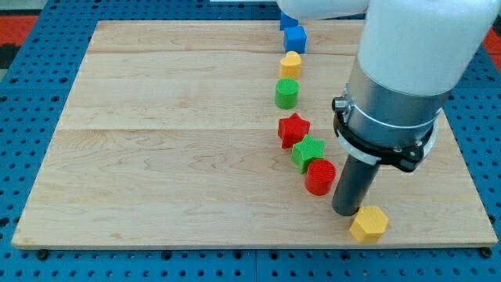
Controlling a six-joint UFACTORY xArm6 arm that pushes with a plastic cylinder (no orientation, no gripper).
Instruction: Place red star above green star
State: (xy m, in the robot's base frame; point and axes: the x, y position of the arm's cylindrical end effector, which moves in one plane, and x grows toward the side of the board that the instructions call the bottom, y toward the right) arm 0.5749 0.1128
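The red star point(293, 129) lies right of the board's middle. The green star point(308, 152) sits just below and to its right, touching it. A red cylinder point(320, 177) touches the green star's lower right. My tip point(347, 210) stands just right of the red cylinder and just above-left of a yellow hexagon block point(369, 224). The tip is below and right of both stars.
A green cylinder point(286, 93), a yellow heart-shaped block point(290, 64) and a blue cube point(294, 38) run in a line toward the view's top. Another blue block point(286, 21) shows at the top edge. The arm's grey-white body point(407, 70) hides the board's point(156, 157) right part.
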